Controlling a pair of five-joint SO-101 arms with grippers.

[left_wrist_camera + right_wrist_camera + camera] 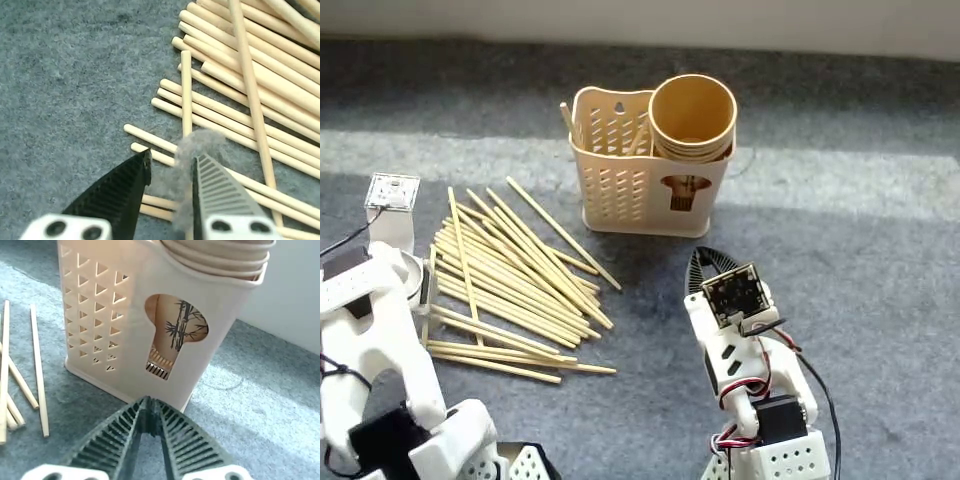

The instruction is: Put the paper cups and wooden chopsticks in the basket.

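From the high view, the slotted plastic basket stands upright on the grey carpet. The stacked paper cups are already nested in its wider compartment, and a few sticks lean in the narrower one beside them. That part of your job looks finished. The loose wooden chopsticks lie fanned in a pile close beside the basket, on the left arm's side, so that arm is the natural one to clear them. The small white box beside the pile is part of the left arm. The right gripper rests near the basket's front wall, pointing at it.

In the left wrist view, the left gripper is low over the near edge of the pile with its jaws apart. One chopstick runs lengthwise into the gap, close to the lighter finger, and a tuft of grey fluff clings to that fingertip. This reads as a pick being lined up, not a grip: nothing is pinched. Since neighbouring sticks lie touching, expect closing to drag more than one.

In the right wrist view, the jaws are pressed together on nothing, facing the basket's bamboo-printed cut-out. You appear to have it parked clear of the work.
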